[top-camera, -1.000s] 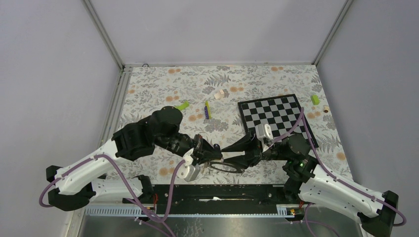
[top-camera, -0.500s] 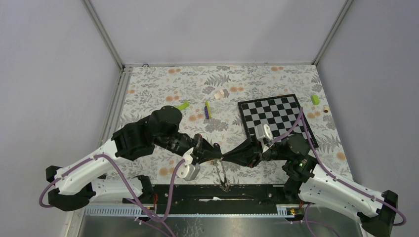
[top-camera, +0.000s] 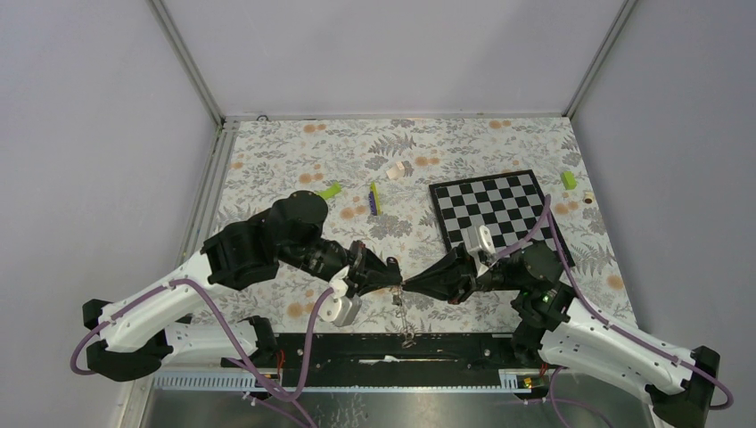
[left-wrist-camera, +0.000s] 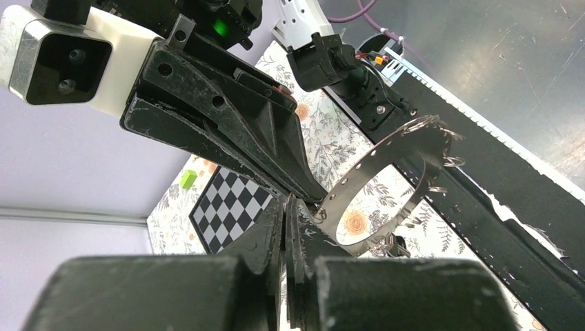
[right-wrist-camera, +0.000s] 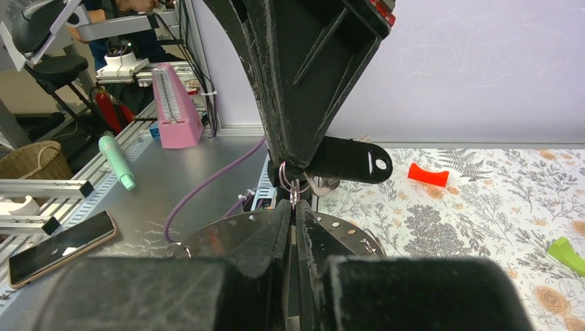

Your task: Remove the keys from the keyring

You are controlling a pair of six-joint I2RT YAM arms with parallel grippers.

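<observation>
My left gripper (top-camera: 392, 282) and right gripper (top-camera: 417, 285) meet tip to tip above the table's near edge. The keyring (top-camera: 404, 316), a silvery hoop with holes, hangs edge-on below them; it also shows in the left wrist view (left-wrist-camera: 359, 172) and in the right wrist view (right-wrist-camera: 221, 231). The left gripper (left-wrist-camera: 285, 207) is shut, and a black-tagged key (right-wrist-camera: 348, 160) sticks out at its tips. The right gripper (right-wrist-camera: 294, 201) is shut on a small split ring (right-wrist-camera: 292, 185). Small empty rings dangle at the hoop's low side. A red block (right-wrist-camera: 428, 174) lies on the cloth.
A checkered board (top-camera: 495, 209) lies at the right rear, with a lime-green block (top-camera: 568, 179) beyond it. Another green block (top-camera: 331, 190), a yellow-green and purple stick (top-camera: 374, 198) and a small white piece (top-camera: 397, 169) lie mid-table. The black base rail (top-camera: 401, 348) runs under the hoop.
The hoop lay flat between the grippers a second ago. It has swung down and now hangs edge-on below the fingertips, which have closed in tip to tip.
</observation>
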